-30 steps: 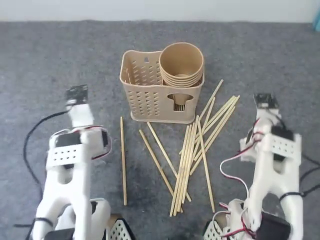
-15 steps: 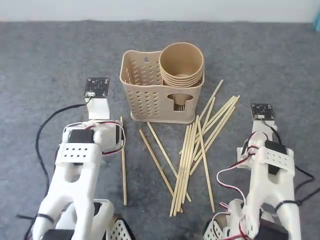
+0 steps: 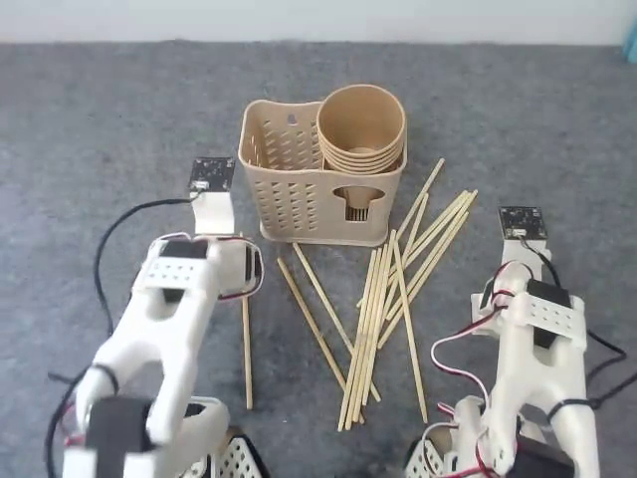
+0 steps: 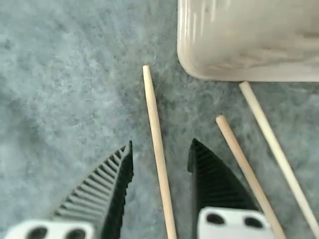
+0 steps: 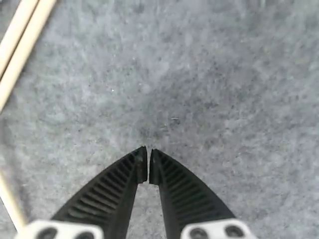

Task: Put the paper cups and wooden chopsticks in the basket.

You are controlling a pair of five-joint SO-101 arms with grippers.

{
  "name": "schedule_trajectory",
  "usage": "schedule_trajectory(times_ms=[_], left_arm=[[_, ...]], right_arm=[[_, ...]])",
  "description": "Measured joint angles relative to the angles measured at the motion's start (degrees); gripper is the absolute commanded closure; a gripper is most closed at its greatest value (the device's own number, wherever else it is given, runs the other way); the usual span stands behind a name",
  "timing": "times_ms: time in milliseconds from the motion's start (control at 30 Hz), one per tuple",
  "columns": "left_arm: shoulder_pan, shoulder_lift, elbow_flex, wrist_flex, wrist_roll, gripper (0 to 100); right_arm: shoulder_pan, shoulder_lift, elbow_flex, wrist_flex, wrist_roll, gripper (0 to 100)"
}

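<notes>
Chopsticks lie scattered at lower centre of the high view, and the cups already stand in the basket at upper centre; one lone stick lies between the left gripper fingers, which stand apart; I would lower straight and close gently (a round stick may roll); the right gripper fingers are together over grey carpet; a pale wall runs along the top.

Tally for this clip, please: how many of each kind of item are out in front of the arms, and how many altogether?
Basket: 1
Paper cups, nested in the basket: about 5, judging by the stacked rims
Wooden chopsticks, lying loose outside the basket: about 13, some overlapping and hard to separate
Total: about 19
</notes>
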Motion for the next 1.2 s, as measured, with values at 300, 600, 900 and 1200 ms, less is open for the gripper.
schedule_trajectory(times_ms=[300, 600, 900, 1200], left_arm=[[0.00, 13.71, -8.62, -0.26, 0.35, 98], [0.09, 19.34, -14.95, 3.69, 0.35, 98], [0.09, 19.34, -15.47, 8.09, 0.18, 81], [0.26, 19.34, -15.82, 9.14, 0.35, 99]], right_arm=[[1.32, 0.00, 0.00, 0.00, 0.18, 96.9], [1.41, 0.00, 0.00, 0.00, 0.35, 96.9], [1.41, 0.00, 0.00, 0.00, 0.35, 96.9], [1.41, 0.00, 0.00, 0.00, 1.41, 96.9]])
